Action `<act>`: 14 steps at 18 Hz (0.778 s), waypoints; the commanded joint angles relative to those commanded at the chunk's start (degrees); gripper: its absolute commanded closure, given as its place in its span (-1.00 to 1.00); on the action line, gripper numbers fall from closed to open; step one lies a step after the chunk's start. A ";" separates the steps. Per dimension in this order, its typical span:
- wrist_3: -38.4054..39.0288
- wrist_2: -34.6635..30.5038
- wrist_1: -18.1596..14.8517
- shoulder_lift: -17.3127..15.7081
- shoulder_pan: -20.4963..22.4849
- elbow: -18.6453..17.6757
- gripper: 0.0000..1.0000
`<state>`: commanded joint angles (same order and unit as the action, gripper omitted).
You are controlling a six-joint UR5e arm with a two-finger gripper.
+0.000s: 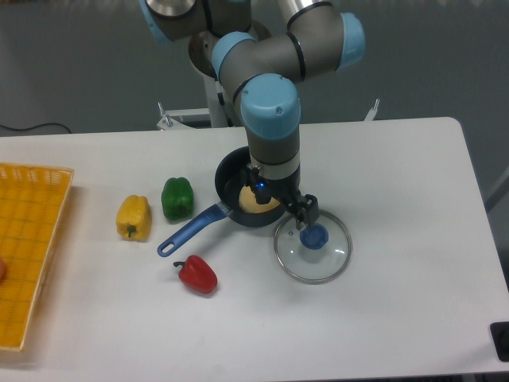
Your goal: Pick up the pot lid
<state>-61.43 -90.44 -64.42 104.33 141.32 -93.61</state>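
Observation:
The gripper (282,202) hangs over the right side of the black pan, just up and left of the lid's knob in the picture. Its two fingers are spread apart with nothing seen held between them. A clear glass pot lid (296,261) with a thin rim lies on the white table, right beside the pan. On its middle is a round blue knob (314,236), which shows almost fully. The right fingertip appears close to the knob's upper left; its exact height above the lid is hard to tell.
The black pan (229,177) holds a tan item (253,198), and its blue handle (184,233) points lower left. Left of it are a green pepper (177,199) and a yellow pepper (134,218); a red pepper (197,274) lies below. An orange crate (24,239) stands at far left.

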 joint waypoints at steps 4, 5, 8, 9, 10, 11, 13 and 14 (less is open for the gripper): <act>-0.09 1.84 0.26 -0.09 0.36 0.35 -1.00; -0.09 3.15 0.26 0.00 0.44 0.44 -1.00; -0.09 3.70 0.44 0.44 0.27 -1.22 -1.00; 0.09 3.69 0.79 0.44 0.27 -2.27 -1.00; 0.26 3.69 1.31 0.44 0.27 -2.54 -1.00; 0.35 3.69 1.67 0.53 0.27 -2.54 -1.00; 0.44 3.61 1.84 0.70 0.27 -2.89 -1.00; 0.44 3.69 1.85 0.70 0.36 -2.90 -1.00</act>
<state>-61.00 -86.75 -62.58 105.03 141.68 -96.50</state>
